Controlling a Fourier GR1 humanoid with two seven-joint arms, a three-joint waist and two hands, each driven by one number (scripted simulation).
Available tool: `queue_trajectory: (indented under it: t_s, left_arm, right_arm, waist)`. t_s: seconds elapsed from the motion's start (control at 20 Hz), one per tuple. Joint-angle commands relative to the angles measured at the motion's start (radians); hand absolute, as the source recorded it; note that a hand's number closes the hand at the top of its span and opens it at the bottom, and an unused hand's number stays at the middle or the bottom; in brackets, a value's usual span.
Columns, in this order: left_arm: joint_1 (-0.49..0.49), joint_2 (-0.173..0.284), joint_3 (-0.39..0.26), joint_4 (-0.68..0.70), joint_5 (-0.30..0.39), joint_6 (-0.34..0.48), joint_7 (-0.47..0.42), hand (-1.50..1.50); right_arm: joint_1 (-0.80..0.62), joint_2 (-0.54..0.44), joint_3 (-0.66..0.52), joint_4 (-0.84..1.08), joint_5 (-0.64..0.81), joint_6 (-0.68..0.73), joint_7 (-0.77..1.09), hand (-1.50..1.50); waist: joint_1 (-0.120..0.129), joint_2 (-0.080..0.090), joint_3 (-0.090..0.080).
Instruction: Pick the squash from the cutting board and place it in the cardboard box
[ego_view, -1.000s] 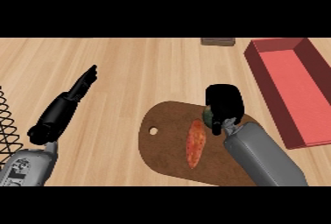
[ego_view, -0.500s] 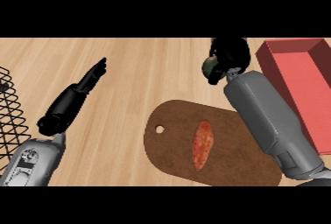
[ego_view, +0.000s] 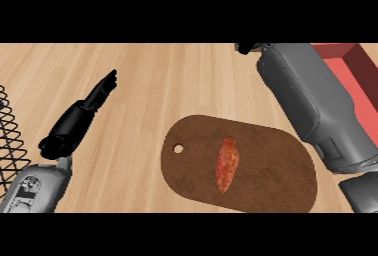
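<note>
Squash (ego_view: 227, 164) lifted off cutting board (ego_view: 284, 165) by right hand; left hand (ego_view: 83, 116) resting, fingers straight, holding nothing; right hand (ego_view: 249, 48) mostly out of view, fingers not discernible; pick step done; squash carried to cardboard box (ego_view: 354, 75) at far edge.

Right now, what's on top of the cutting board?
Only an orange-red sweet potato-like item lies on the cutting board, lengthwise near its middle, with no hand on it. The right forearm covers the board's upper right edge and part of the red box.
</note>
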Motion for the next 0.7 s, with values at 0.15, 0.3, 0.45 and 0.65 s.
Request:
queue_trajectory:
  t_s: [0.15,0.3,0.45,0.65]
  left_arm:
    - [0.019,0.026,0.019,-0.054,0.008,-0.015,0.044,0.0]
    - [-0.004,0.009,0.03,0.035,-0.012,-0.002,-0.019,0.0]
    - [0.023,0.001,0.03,0.022,-0.02,0.003,-0.029,0.0]
    - [0.019,0.022,0.058,0.004,0.005,-0.034,-0.025,0.0]
  right_arm:
    - [-0.064,-0.112,-0.106,0.069,0.048,-0.185,0.163,1.5]
    - [-0.062,-0.161,-0.139,0.076,0.038,-0.206,0.158,1.5]
    - [-0.085,-0.211,-0.17,0.061,0.027,-0.166,0.185,1.5]
    - [-0.013,-0.268,-0.192,0.133,0.033,-0.213,0.107,1.5]
  waist:
    - [-0.007,-0.004,0.001]
    - [-0.031,-0.005,0.0]
    - [-0.037,-0.01,0.0]
    - [-0.031,-0.007,0.0]
